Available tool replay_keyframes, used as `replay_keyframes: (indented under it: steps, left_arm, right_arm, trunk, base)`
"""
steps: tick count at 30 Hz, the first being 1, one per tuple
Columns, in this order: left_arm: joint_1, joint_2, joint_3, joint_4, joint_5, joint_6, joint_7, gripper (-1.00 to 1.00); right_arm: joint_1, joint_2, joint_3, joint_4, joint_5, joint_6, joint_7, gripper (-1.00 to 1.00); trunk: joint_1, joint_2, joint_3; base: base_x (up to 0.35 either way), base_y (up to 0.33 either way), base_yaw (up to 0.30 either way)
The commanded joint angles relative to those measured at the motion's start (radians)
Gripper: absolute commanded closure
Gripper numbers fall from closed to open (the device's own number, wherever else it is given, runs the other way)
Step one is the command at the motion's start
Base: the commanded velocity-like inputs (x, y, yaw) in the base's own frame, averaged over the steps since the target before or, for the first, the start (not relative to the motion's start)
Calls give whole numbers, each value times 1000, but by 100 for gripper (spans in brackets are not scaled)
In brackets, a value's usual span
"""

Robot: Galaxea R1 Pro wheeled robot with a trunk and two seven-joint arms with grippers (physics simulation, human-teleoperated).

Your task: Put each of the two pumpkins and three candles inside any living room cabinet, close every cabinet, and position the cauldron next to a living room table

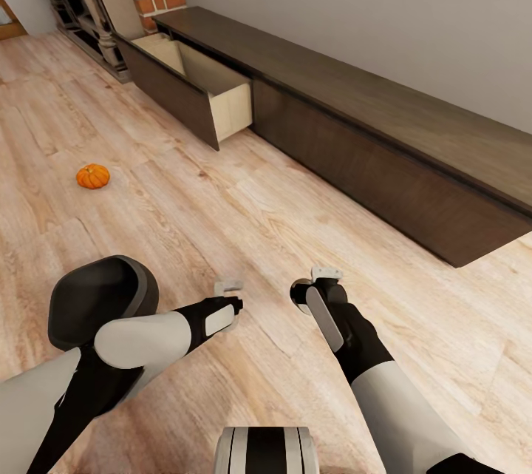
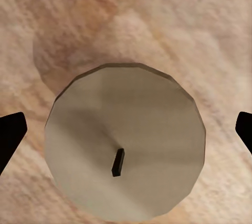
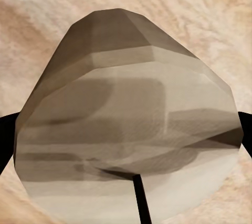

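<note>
Each claw pinches one candle: the left claw (image 2: 126, 129) holds a candle (image 2: 125, 142) upright between its fingers, and the right claw (image 3: 126, 129) holds another candle (image 3: 126, 129) (tilted, its wick toward the camera). One pumpkin (image 1: 93, 176) lies on the floor (image 1: 244, 215) at the far left. The cabinet (image 1: 355, 134) runs along the far wall, its left drawer (image 1: 193, 89) pulled open, so I judge that the storing, the closing and the cauldron are left.

A candle (image 2: 125, 142) with a pale flat top and a short dark wick (image 2: 118, 162) sits between the left gripper (image 2: 126, 132)'s two dark fingertips (image 2: 10, 135), spread wide, above the light wood plank floor (image 2: 173, 19).
</note>
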Motion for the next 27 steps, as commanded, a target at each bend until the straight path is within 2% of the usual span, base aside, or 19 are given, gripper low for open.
replay_keyframes:
  steps: [1,14,20,21,27]
  left_arm:
    - [-1,0,-4,-2,0,3,4,-100]
    - [-1,0,-4,-2,0,3,4,-100]
    - [-1,0,-4,-2,0,3,4,-100]
    - [-1,0,-4,-2,0,2,4,100]
    - [-1,0,-4,-2,0,-16,4,100]
  right_arm:
    - [-1,0,2,-1,-11,1,-10,100]
    - [-1,-1,2,-1,-11,1,-10,100]
    - [-1,-2,2,-1,-11,1,-10,100]
    - [-1,-2,2,-1,-11,1,-10,100]
    - [-1,-2,2,0,-11,1,-12,100]
  trunk:
    - [0,-1,-5]
    - [6,-4,-55]
    - [6,-4,-55]
    - [6,-4,-55]
    - [6,-4,-55]
  base:
    - [0,0,0]
    - [0,0,0]
    - [0,0,0]
    - [0,0,0]
    - [0,0,0]
